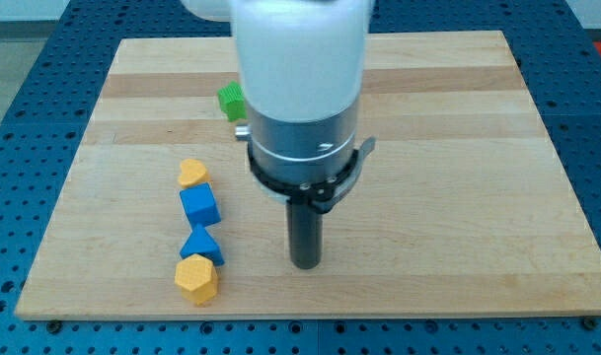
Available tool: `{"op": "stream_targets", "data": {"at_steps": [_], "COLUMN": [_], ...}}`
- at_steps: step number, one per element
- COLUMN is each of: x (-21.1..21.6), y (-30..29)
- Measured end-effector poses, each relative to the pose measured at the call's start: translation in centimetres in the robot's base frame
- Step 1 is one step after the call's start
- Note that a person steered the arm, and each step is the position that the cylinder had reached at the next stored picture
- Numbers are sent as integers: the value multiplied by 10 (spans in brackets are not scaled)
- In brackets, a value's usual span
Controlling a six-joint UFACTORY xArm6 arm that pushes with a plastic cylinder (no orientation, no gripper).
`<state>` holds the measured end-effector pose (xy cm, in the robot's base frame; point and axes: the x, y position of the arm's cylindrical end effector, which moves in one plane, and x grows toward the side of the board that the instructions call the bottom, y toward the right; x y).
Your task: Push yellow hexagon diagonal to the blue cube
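Observation:
The yellow hexagon (pixel 196 279) lies near the board's bottom edge at the view's left. A blue triangular block (pixel 201 244) touches it just above. The blue cube (pixel 199 206) sits above that, and a yellow heart-shaped block (pixel 191 174) is above the cube. These blocks form a near-vertical column. My tip (pixel 306 264) rests on the board to the right of the column, about level with the gap between the blue triangular block and the yellow hexagon, well apart from them.
A green block (pixel 230 101) shows partly behind the arm's white body (pixel 298 69) near the view's top. The wooden board (pixel 458 148) lies on a blue perforated table (pixel 24 118).

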<state>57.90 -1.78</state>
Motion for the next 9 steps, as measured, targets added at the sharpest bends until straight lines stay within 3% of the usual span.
{"op": "stream_targets", "data": {"at_steps": [1,3,4,7,8,9], "x": [38,40,40,39,32,-18], "y": [-14,-17,-68,-124,-125,-125]}}
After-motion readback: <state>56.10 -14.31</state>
